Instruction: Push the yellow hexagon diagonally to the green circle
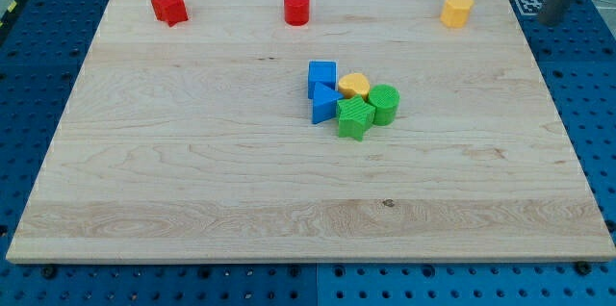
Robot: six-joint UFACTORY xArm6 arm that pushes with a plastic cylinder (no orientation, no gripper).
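Observation:
The yellow hexagon point(457, 10) sits near the board's top right edge, alone. The green circle point(384, 104) is in a tight cluster near the board's middle, touching a green star point(355, 117) and a yellow round block point(354, 85). My tip point(551, 19) is the lower end of a blurred grey rod at the view's top right, just off the board's right edge. It is to the right of the yellow hexagon and apart from it, touching no block.
A blue cube point(322, 75) and a blue triangle point(324, 104) form the cluster's left side. A red star point(168, 5) and a red cylinder point(296, 8) sit along the top edge. The wooden board point(192, 181) lies on a blue perforated table.

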